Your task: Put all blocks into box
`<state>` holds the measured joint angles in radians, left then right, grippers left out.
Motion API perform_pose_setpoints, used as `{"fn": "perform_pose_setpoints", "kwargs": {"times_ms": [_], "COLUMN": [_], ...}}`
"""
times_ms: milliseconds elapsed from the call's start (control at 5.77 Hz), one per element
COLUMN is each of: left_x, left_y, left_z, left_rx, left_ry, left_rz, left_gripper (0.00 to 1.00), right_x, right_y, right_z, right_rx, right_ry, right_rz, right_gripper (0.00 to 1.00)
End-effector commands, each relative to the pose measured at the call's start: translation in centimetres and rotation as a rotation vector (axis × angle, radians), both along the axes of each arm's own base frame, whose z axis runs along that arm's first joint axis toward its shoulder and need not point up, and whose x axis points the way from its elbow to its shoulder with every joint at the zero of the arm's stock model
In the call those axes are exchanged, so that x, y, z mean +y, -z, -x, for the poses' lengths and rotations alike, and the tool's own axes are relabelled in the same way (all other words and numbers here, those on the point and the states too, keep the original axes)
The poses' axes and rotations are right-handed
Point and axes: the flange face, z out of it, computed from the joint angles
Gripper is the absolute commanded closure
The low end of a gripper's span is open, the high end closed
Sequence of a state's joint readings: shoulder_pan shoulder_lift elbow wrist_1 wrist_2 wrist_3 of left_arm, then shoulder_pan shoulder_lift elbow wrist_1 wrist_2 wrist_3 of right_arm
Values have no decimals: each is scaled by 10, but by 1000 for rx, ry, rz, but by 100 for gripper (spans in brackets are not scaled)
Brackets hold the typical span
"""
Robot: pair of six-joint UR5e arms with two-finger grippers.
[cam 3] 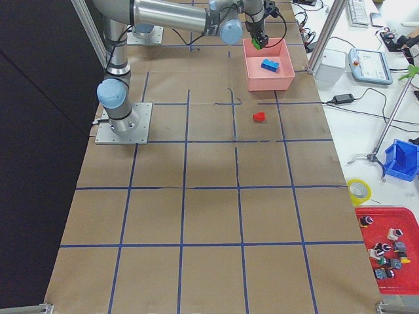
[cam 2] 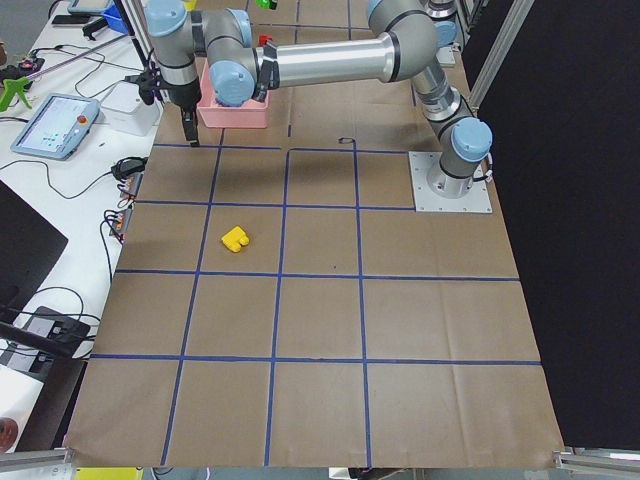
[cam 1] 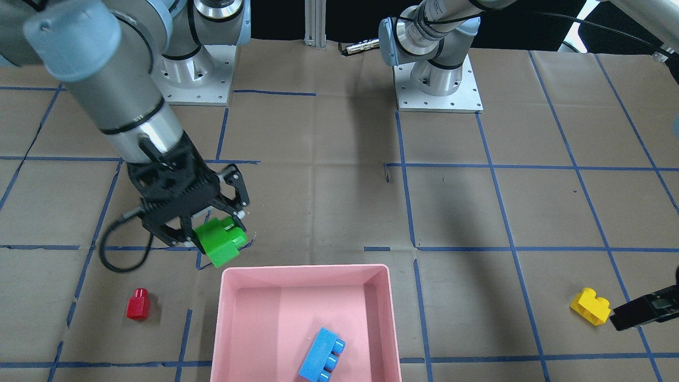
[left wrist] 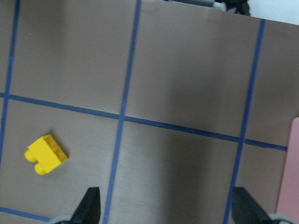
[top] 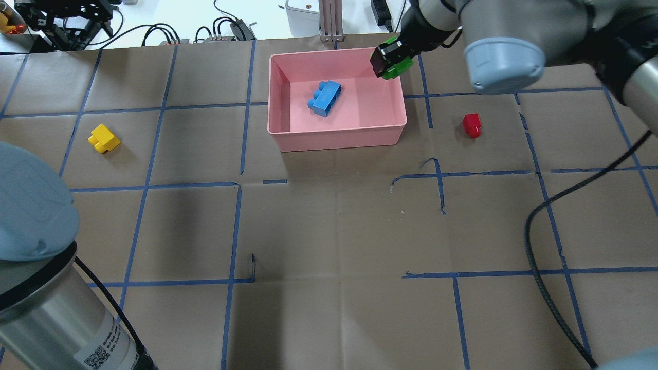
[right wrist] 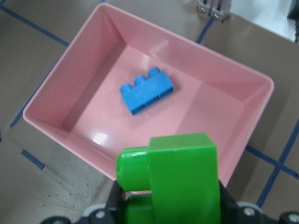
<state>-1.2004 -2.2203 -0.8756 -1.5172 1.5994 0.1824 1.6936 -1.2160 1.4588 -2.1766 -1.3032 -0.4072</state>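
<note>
The green block (cam 1: 220, 241) is hanging in the air at the box's far right corner as the overhead view shows it, just about at the rim and not yet over the floor. The right gripper (cam 1: 215, 225) is pinching it between its two fingers, studs pointing sideways. The box (cam 1: 305, 268) is already holding the blue block (cam 1: 322, 354), which is lying near the middle of the floor. The red block (cam 1: 138, 304) is sitting on the table to the right of the box, a little apart from it. The yellow block (cam 1: 590, 305) is lying well off to the left. The left gripper (left wrist: 168, 212) is hovering near the yellow block with its fingers (left wrist: 92, 204) spread wide and gripping nothing.

The robot seems to be carrying the second of four blocks to the box. The next move is asking for a short shift inward over the pink floor, clear of the wall and the blue block, before the fingers part.
</note>
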Motion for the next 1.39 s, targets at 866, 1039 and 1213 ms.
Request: {"fn": "perform_pose_setpoints", "kwargs": {"times_ms": [866,1039,1213], "left_x": [60,56,47], "left_y": [116,136,152], "left_z": [-134,-132,-101], "left_rx": [65,62,54], "left_ry": [-752,-758,-718], "left_rz": [-41,-19,17], "left_gripper": [1,1,1], "right_x": [-49,-42,-31], "right_y": [68,66,43], "right_z": [-70,-65,-36], "right_rx": [-132,-126,-115], "right_ry": [-120,-100,-56], "right_rz": [-43,-97,-191], "right_gripper": [0,0,0]}}
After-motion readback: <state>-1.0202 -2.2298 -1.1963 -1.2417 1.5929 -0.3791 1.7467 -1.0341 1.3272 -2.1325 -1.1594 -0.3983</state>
